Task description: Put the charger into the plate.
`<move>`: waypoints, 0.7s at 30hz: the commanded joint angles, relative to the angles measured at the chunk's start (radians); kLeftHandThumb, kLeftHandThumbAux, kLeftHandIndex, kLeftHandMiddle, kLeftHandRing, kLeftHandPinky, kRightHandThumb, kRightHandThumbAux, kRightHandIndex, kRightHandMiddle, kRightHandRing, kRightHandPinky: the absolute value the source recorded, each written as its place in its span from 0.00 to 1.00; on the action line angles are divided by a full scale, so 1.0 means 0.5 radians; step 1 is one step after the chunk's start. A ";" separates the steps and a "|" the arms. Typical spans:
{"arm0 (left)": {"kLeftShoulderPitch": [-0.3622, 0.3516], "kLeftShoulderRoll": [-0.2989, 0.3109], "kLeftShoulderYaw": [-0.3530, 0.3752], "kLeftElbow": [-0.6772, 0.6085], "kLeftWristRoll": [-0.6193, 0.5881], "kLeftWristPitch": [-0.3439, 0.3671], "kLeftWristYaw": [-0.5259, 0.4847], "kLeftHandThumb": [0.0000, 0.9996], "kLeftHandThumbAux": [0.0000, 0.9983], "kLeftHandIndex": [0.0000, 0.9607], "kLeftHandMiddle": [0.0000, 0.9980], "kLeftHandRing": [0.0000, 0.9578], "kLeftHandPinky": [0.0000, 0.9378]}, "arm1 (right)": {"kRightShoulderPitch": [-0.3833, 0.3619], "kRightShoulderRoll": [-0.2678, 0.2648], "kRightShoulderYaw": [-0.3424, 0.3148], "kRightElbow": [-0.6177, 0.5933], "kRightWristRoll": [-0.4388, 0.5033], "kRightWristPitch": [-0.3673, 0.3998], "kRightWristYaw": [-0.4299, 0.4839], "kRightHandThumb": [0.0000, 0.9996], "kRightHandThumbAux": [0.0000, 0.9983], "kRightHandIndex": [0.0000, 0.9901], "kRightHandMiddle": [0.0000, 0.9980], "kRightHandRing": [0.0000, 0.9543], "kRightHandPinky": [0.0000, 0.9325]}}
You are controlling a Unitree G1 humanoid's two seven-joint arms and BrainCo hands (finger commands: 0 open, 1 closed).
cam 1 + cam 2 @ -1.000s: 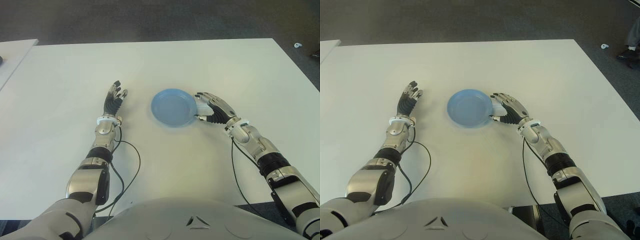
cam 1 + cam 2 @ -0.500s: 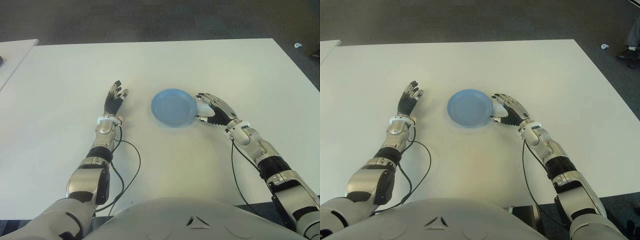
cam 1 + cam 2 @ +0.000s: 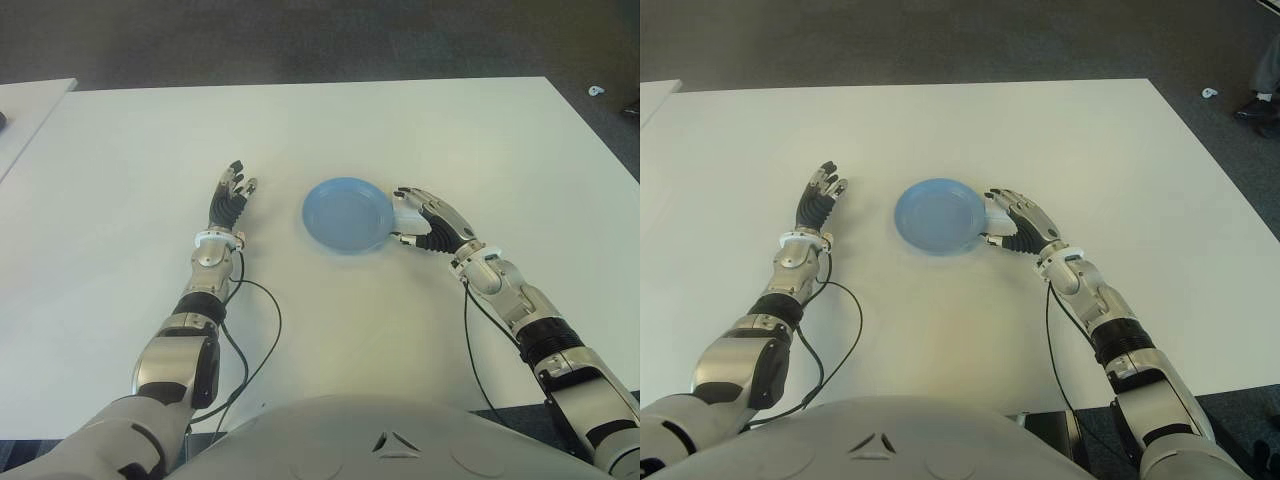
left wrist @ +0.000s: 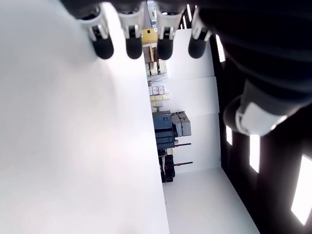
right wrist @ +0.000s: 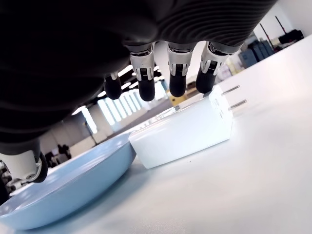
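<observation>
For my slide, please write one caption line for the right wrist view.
Right hand hovers open over the white charger, which lies on the table against the blue plate.

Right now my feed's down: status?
Right hand open, fingers above charger. Charger on table, beside blue plate, not in it. Left hand open, left of plate. Nothing blocking.

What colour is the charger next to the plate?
White. The charger shows best in the right wrist view, lying beside the blue plate.
</observation>
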 commanded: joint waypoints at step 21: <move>0.025 -0.041 -0.035 0.044 0.020 0.147 -0.052 0.00 0.51 0.00 0.04 0.01 0.00 | 0.364 -0.016 0.031 -0.316 -0.016 0.077 0.161 0.00 0.36 0.00 0.00 0.24 0.33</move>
